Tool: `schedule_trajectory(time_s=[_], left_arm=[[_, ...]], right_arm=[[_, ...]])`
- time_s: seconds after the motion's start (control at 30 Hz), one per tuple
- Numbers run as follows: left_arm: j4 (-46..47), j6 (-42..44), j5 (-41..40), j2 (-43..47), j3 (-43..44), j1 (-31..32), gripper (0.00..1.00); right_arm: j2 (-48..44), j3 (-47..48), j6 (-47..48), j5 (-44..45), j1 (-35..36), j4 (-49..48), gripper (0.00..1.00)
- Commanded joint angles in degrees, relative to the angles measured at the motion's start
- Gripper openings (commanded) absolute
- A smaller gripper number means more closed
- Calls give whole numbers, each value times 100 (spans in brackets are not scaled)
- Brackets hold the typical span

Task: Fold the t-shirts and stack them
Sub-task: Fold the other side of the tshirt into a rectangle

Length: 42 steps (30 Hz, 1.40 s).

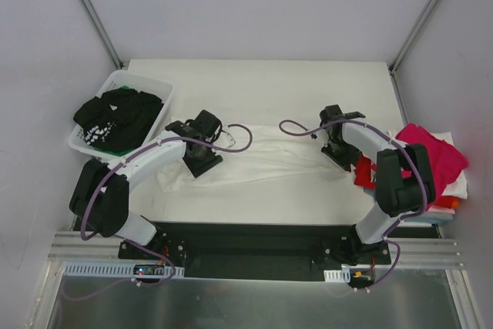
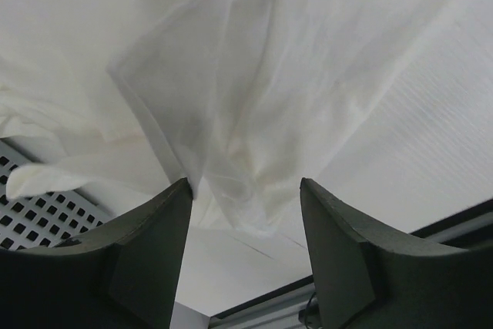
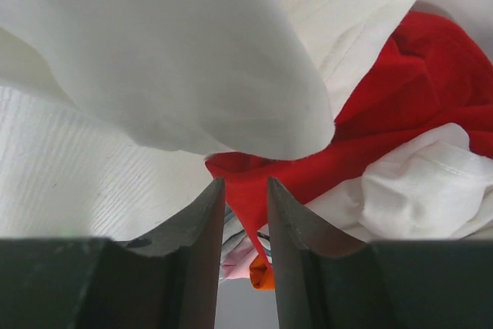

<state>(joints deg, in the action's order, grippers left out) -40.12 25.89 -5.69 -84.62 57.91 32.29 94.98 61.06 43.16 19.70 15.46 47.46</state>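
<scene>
Risk: left gripper has its jaws apart over the white t-shirt, so that end may slump & the fold goes crooked. Right gripper: jaws nearly together, cannot tell if they pinch cloth; they could also snag the red tee close by. The shirt lies stretched across the table centre, btw. both arms. It looks thin, wrinkled, plain white.

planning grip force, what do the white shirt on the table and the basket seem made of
White shirt: thin matte cloth, probably cotton knit; it creases and drapes softly. Basket: rigid white plastic, smooth rim, gridded holes in its wall.
</scene>
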Motion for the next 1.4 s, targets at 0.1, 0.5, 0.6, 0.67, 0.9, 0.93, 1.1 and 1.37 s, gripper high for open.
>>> schedule_trajectory(time_s=[0.1, 0.5, 0.6, 0.67, 0.9, 0.93, 1.1, 1.37], left_arm=[[-1172, 38, 946, 560, 142, 119, 58], [-1166, 276, 430, 693, 924, 110, 59], [-665, 451, 95, 289, 880, 102, 58], [-411, 487, 34, -35, 906, 102, 57], [-5, 435, 94, -784, 1178, -178, 58], [21, 417, 112, -845, 1222, -223, 58], [92, 399, 182, -1206, 1363, -460, 58], [206, 373, 244, -1391, 1276, -575, 58]], right_arm=[[56, 64, 97, 139, -140, 158, 31], [126, 222, 79, 113, -184, 140, 31], [135, 293, 70, 113, -184, 149, 31], [74, 328, 79, 87, -184, 141, 34], [-418, 486, 132, -10, -184, 61, 67], [-462, 530, 132, -45, -193, 79, 71], [-656, 1021, 149, -221, -175, 236, 79], [-463, 1400, 158, -309, -123, 413, 83]])
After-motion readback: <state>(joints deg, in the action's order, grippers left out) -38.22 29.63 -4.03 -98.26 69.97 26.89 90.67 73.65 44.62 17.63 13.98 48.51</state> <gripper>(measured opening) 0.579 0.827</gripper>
